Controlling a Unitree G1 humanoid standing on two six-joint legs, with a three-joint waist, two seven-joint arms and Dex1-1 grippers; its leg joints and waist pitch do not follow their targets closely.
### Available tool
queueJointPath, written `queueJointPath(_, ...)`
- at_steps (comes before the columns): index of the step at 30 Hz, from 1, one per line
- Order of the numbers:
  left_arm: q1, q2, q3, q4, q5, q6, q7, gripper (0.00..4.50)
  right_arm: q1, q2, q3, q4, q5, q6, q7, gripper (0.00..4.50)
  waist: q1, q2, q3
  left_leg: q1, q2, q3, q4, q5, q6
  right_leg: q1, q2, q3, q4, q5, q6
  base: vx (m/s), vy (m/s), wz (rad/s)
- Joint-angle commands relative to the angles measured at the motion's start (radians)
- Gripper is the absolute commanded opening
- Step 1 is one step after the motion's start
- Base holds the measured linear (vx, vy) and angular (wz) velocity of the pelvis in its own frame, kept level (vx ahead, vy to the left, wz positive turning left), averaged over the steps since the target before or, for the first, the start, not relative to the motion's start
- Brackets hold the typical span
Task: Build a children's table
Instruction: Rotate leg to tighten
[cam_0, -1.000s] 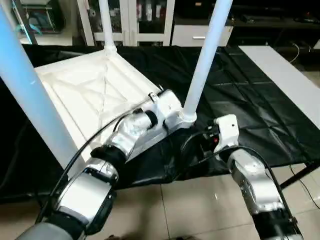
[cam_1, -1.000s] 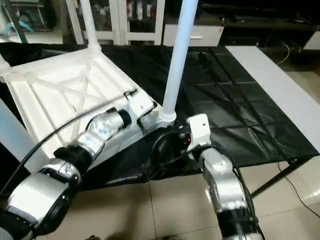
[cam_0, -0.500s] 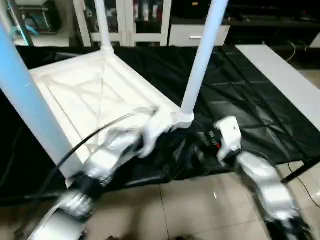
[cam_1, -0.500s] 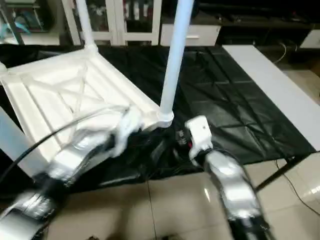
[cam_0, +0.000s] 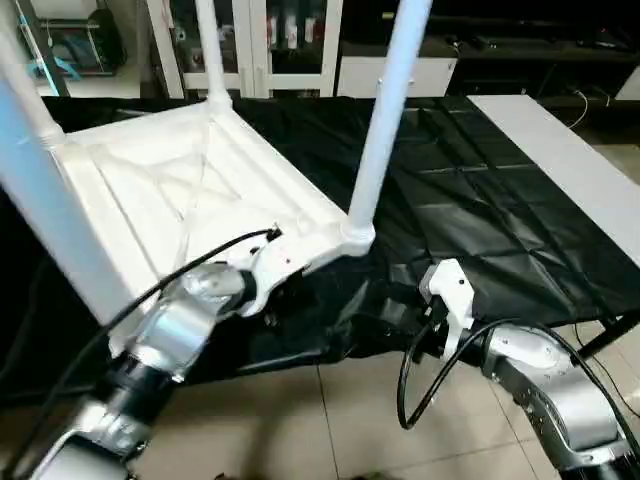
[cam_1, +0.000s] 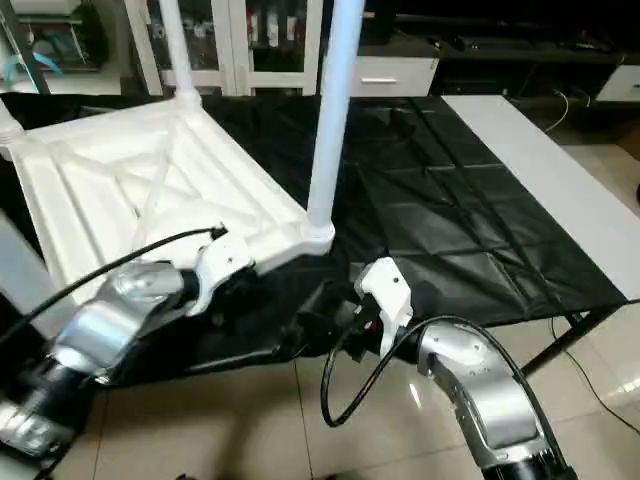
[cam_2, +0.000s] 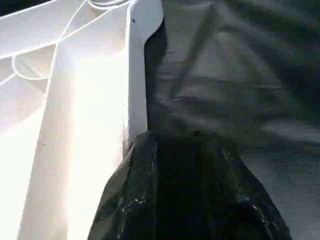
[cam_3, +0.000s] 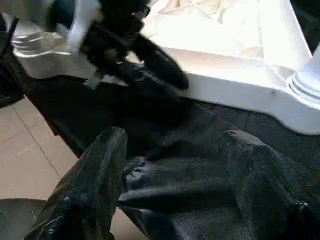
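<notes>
Tabletop: we see the white plastic square tabletop (cam_0: 190, 190) lying upside down on the black sheet covering the worktop (cam_0: 470, 180), its X-ribbed underside facing up and its near corner close to the worktop's front edge.
Legs: long tapered white tube legs stand upright in the round corner sockets — one at the near corner (cam_0: 385, 110), one at the far corner (cam_0: 212, 50), and a large one close to the camera at the left (cam_0: 50, 200).
Left gripper: the left gripper (cam_3: 150, 62) sits just beside the tabletop's near edge, its black fingers (cam_3: 160, 62) pointing along the white rim; we read them as a little apart with nothing between them, though the gap is hard to make out. In its own wrist view the fingers (cam_2: 130, 200) rise next to the white rim above the black sheet.
Right gripper: the right gripper (cam_3: 175, 175) hangs over the front edge of the black sheet, near the socket of the near leg but apart from it — its two black fingers (cam_3: 95, 185) stand wide apart and hold nothing.
Arms: both silver forearms reach in from below, the left (cam_0: 170, 330) with a black cable looping over it, the right (cam_0: 540, 380) with a cable loop hanging beneath.
Floor: beige tiled floor (cam_0: 330, 420) lies under the arms.
Background: white cabinets with glass doors (cam_0: 270, 40) stand behind the worktop.
</notes>
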Motion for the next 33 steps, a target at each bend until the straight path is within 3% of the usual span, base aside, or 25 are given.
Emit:
queueJointPath(1,-0.035,0.007,-0.004,0.041,0.050,-0.011,0.051,1.38,-0.010,-0.011,-0.004,-0.008,0.003,0.013,0.001,3.18,0.004,-0.002,-0.057,-0.008,0.007,-0.002,-0.077,-0.266,0.031,0.048,-0.041,0.040,-0.097,-0.442,-0.073,0.000,0.000,0.00)
queueJointPath(2,-0.080,0.005,-0.030,0.147,0.097,-0.066,0.120,1.38,-0.015,-0.011,-0.006,0.005,-0.015,0.009,-0.016,3.18,0.004,0.000,-0.059,-0.007,0.006,-0.002,-0.075,-0.262,0.034,0.047,-0.041,0.040,-0.097,-0.439,-0.072,0.000,0.000,0.00)
queueJointPath(4,-0.107,0.007,-0.046,0.216,0.127,-0.101,0.166,1.38,-0.017,-0.009,-0.009,0.013,-0.023,0.006,-0.027,3.18,0.005,-0.001,-0.062,-0.009,0.005,-0.002,-0.073,-0.241,0.037,0.048,-0.040,0.040,-0.095,-0.406,-0.073,0.000,0.000,0.00)
queueJointPath(5,-0.142,0.019,-0.074,0.309,0.169,-0.147,0.223,1.38,-0.020,-0.006,-0.011,0.018,-0.030,0.005,-0.038,3.18,0.004,-0.001,-0.064,-0.014,0.004,-0.003,-0.072,-0.223,0.039,0.052,-0.038,0.039,-0.090,-0.369,-0.076,0.000,0.000,0.00)
queueJointPath(10,-0.217,0.023,-0.090,0.539,0.228,-0.274,0.380,1.38,-0.020,-0.001,-0.010,0.020,-0.036,0.005,-0.048,3.18,0.003,0.001,-0.069,-0.015,0.002,-0.004,-0.068,-0.194,0.048,0.057,-0.037,0.039,-0.080,-0.278,-0.105,0.000,0.000,0.00)
queueJointPath(14,-0.251,0.005,-0.059,0.591,0.222,-0.361,0.470,1.38,-0.015,0.004,-0.005,0.010,-0.037,0.007,-0.056,3.18,0.010,0.004,-0.076,-0.006,0.008,-0.002,-0.061,-0.130,0.071,0.058,-0.041,0.043,-0.062,-0.128,-0.183,0.000,0.000,0.00)
queueJointPath(16,-0.247,-0.033,0.011,0.550,0.146,-0.407,0.466,1.38,-0.008,0.007,-0.005,-0.004,-0.032,0.008,-0.057,3.18,0.016,0.008,-0.079,-0.003,0.011,0.000,-0.057,-0.080,0.086,0.060,-0.041,0.045,-0.049,-0.027,-0.232,0.000,0.000,0.00)
queueJointPath(17,-0.243,-0.041,0.025,0.536,0.129,-0.412,0.458,1.38,-0.007,0.008,-0.005,-0.007,-0.032,0.008,-0.057,3.18,0.019,0.007,-0.079,-0.002,0.011,0.002,-0.056,-0.073,0.088,0.061,-0.042,0.045,-0.046,-0.007,-0.247,0.000,0.000,0.00)
queueJointPath(19,-0.189,-0.117,0.145,0.394,-0.046,-0.446,0.391,1.38,0.000,0.011,-0.018,-0.024,-0.013,0.009,-0.061,3.18,0.034,0.010,-0.077,0.003,0.015,0.005,-0.057,-0.093,0.090,0.058,-0.045,0.045,-0.046,-0.006,-0.277,0.000,0.000,0.00)
queueJointPath(20,-0.180,-0.127,0.160,0.372,-0.069,-0.450,0.382,1.38,0.001,0.011,-0.021,-0.027,-0.010,0.009,-0.062,3.18,0.037,0.007,-0.076,0.001,0.019,0.004,-0.058,-0.097,0.086,0.063,-0.052,0.047,-0.042,-0.001,-0.291,0.000,0.000,0.00)
queueJointPath(21,-0.103,-0.189,0.230,0.203,-0.238,-0.494,0.325,1.38,0.008,0.020,-0.042,-0.045,0.012,0.011,-0.074,3.18,0.043,0.014,-0.073,0.000,0.019,0.006,-0.060,-0.113,0.079,0.061,-0.052,0.046,-0.045,-0.018,-0.296,0.000,0.000,0.00)
queueJointPath(22,-0.043,-0.203,0.240,0.091,-0.319,-0.487,0.296,1.38,0.010,0.027,-0.053,-0.053,0.022,0.009,-0.082,3.18,0.044,0.006,-0.072,-0.008,0.023,0.005,-0.063,-0.129,0.068,0.068,-0.055,0.048,-0.042,-0.025,-0.301,0.000,0.000,0.00)
queueJointPath(23,-0.043,-0.203,0.240,0.091,-0.319,-0.487,0.296,1.38,0.010,0.027,-0.053,-0.053,0.022,0.009,-0.082,3.18,0.046,0.007,-0.069,-0.009,0.024,0.004,-0.066,-0.149,0.064,0.066,-0.054,0.046,-0.044,-0.053,-0.292,0.000,0.000,0.00)
queueJointPath(24,0.069,-0.196,0.230,-0.097,-0.446,-0.446,0.220,1.38,0.015,0.042,-0.070,-0.067,0.035,0.007,-0.099,3.18,0.045,0.016,-0.070,-0.003,0.019,0.006,-0.065,-0.182,0.056,0.062,-0.050,0.047,-0.050,-0.110,-0.264,0.000,0.000,0.00)
queueJointPath(25,0.069,-0.196,0.230,-0.097,-0.446,-0.446,0.220,1.65,0.015,0.042,-0.070,-0.067,0.035,0.007,-0.099,3.18,0.038,0.007,-0.064,-0.015,0.019,0.006,-0.072,-0.197,0.051,0.066,-0.048,0.050,-0.055,-0.150,-0.238,0.000,0.000,0.00)
queueJointPath(26,0.168,-0.156,0.221,-0.229,-0.529,-0.392,0.154,1.71,0.019,0.052,-0.078,-0.079,0.045,0.006,-0.107,3.18,0.038,0.011,-0.063,-0.009,0.017,0.007,-0.072,-0.219,0.044,0.061,-0.045,0.049,-0.059,-0.189,-0.221,0.000,0.000,0.00)
queueJointPath(27,0.168,-0.156,0.221,-0.229,-0.529,-0.392,0.154,1.71,0.019,0.052,-0.078,-0.079,0.045,0.006,-0.107,3.18,0.028,0.018,-0.057,-0.008,0.018,0.005,-0.079,-0.273,0.031,0.057,-0.044,0.051,-0.068,-0.269,-0.191,0.000,0.000,0.00)
queueJointPath(28,0.198,-0.144,0.223,-0.266,-0.553,-0.373,0.133,1.77,0.021,0.054,-0.078,-0.082,0.047,0.005,-0.108,3.18,0.022,0.018,-0.058,0.000,0.013,0.006,-0.075,-0.314,0.019,0.050,-0.039,0.050,-0.077,-0.346,-0.154,0.000,0.000,0.00)
queueJointPath(29,0.250,-0.124,0.244,-0.315,-0.587,-0.349,0.103,1.90,0.025,0.056,-0.075,-0.088,0.046,0.004,-0.108,3.18,0.022,0.025,-0.055,0.004,0.011,0.006,-0.076,-0.325,0.017,0.044,-0.036,0.052,-0.082,-0.366,-0.142,0.000,0.000,0.00)
queueJointPath(30,0.328,-0.093,0.285,-0.373,-0.621,-0.326,0.073,2.04,0.030,0.060,-0.072,-0.092,0.044,-0.003,-0.109,3.18,0.018,0.025,-0.056,0.000,0.013,0.003,-0.078,-0.327,0.006,0.048,-0.040,0.053,-0.080,-0.369,-0.136,0.000,0.000,0.00)
queueJointPath(31,0.350,-0.085,0.299,-0.387,-0.624,-0.326,0.067,2.12,0.031,0.061,-0.071,-0.092,0.043,-0.005,-0.110,3.18,0.012,0.025,-0.049,-0.005,0.012,0.001,-0.083,-0.347,0.006,0.046,-0.035,0.051,-0.087,-0.420,-0.112,0.000,0.000,0.00)
queueJointPath(33,0.453,-0.054,0.402,-0.444,-0.630,-0.376,0.086,2.14,0.034,0.071,-0.076,-0.094,0.046,-0.014,-0.122,3.18,0.010,0.025,-0.052,0.008,0.009,0.002,-0.078,-0.370,0.005,0.035,-0.031,0.051,-0.096,-0.455,-0.089,0.000,0.000,0.00)
